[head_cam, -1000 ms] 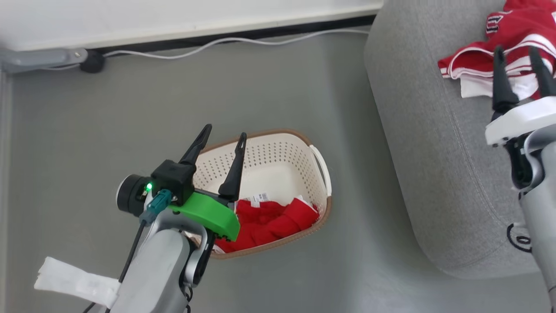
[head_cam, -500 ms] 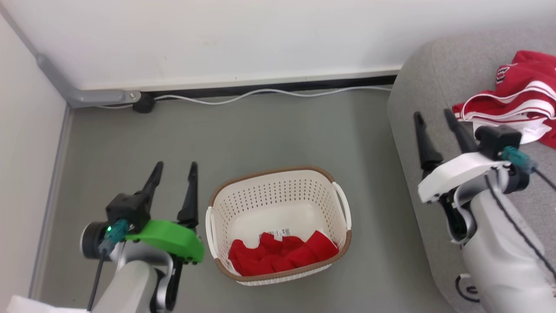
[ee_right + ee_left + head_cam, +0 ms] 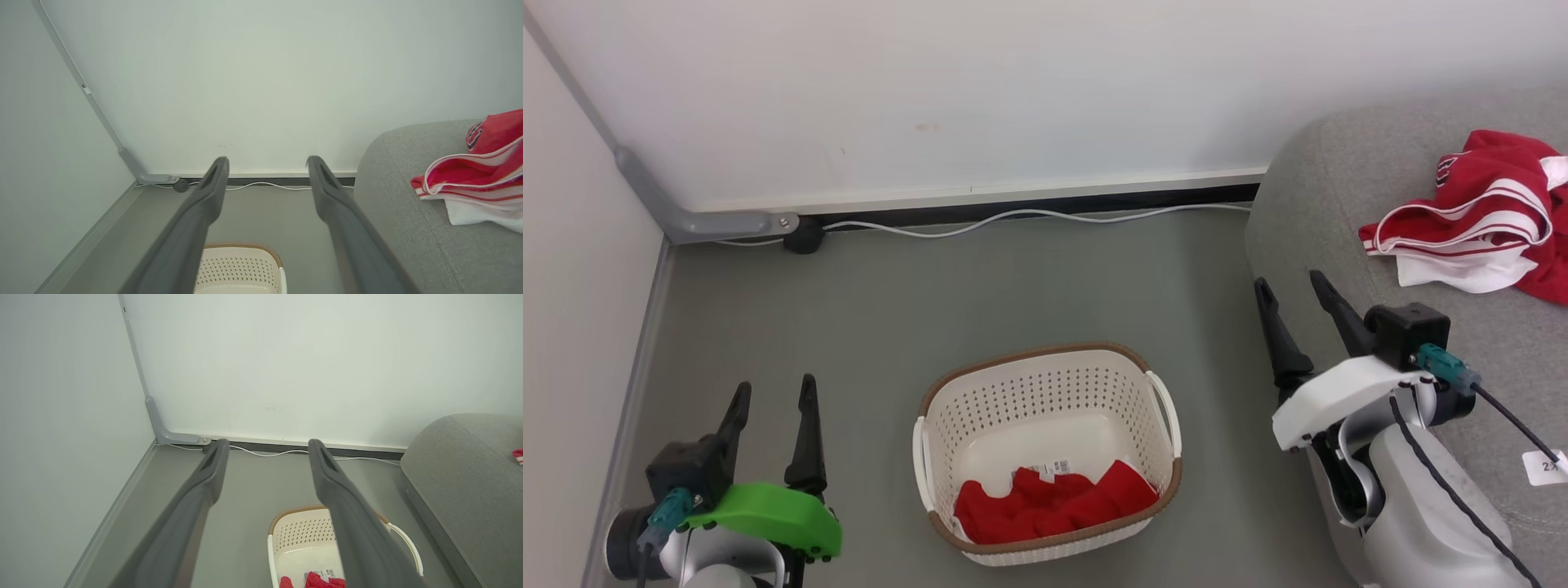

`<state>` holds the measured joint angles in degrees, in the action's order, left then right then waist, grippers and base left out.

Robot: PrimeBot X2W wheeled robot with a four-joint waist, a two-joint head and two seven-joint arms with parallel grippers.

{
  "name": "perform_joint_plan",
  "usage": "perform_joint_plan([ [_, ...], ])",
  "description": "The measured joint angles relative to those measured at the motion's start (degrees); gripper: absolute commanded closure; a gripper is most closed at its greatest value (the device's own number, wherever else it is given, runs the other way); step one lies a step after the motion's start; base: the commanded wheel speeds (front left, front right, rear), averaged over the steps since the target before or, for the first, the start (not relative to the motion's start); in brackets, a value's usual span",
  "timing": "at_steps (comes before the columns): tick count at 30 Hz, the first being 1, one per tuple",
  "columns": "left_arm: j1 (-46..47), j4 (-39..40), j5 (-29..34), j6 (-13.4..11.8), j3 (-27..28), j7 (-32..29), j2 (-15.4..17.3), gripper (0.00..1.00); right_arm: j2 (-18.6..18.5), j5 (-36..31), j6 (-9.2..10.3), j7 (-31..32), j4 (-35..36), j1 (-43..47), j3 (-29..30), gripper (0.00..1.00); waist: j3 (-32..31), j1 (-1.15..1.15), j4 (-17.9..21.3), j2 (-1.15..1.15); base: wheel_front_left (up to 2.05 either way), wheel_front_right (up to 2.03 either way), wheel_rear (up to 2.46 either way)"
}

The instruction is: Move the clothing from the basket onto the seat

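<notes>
While the left gripper [image 3: 775, 384] beside the basket [image 3: 1045, 388] and the right gripper [image 3: 1289, 280] on its other side both hang spread open and empty, one heap of red clothing [image 3: 1054, 506] sits in the basket's near end, not yet picked up. Further off, right of the basket, a red-and-white garment [image 3: 1470, 229] already lies on the seat [image 3: 1339, 212]. Roughly halfway done, I'd say.

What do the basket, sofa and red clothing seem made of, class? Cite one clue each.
Basket: probably matte cream plastic, with punched holes and woven-look brown rim. Sofa: grey woven upholstery, visibly textured. Red clothing: soft fabric, crumpled, white-striped.
</notes>
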<state>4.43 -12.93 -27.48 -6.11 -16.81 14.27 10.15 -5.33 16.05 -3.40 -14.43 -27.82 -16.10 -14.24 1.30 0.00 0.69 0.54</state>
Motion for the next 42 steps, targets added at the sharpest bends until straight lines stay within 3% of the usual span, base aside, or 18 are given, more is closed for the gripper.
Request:
perform_joint_plan([
  [20, -7.0, 6.6, 1.0, -0.5, 6.1, 0.2, -0.5, 0.0, 0.1, 0.0, 3.44, 0.0, 7.4, 9.6, 1.2, 0.0, -1.7, 0.0, 1.2, 0.0, 0.0, 0.0, 0.0],
  [42, -9.9, 8.2, 1.6, -0.5, 7.6, 0.2, -1.4, 0.0, -0.1, 0.0, 4.52, 0.0, 11.9, 12.9, 1.4, 0.0, -1.3, 0.0, 0.7, 0.0, 0.0, 0.0, 0.0],
])
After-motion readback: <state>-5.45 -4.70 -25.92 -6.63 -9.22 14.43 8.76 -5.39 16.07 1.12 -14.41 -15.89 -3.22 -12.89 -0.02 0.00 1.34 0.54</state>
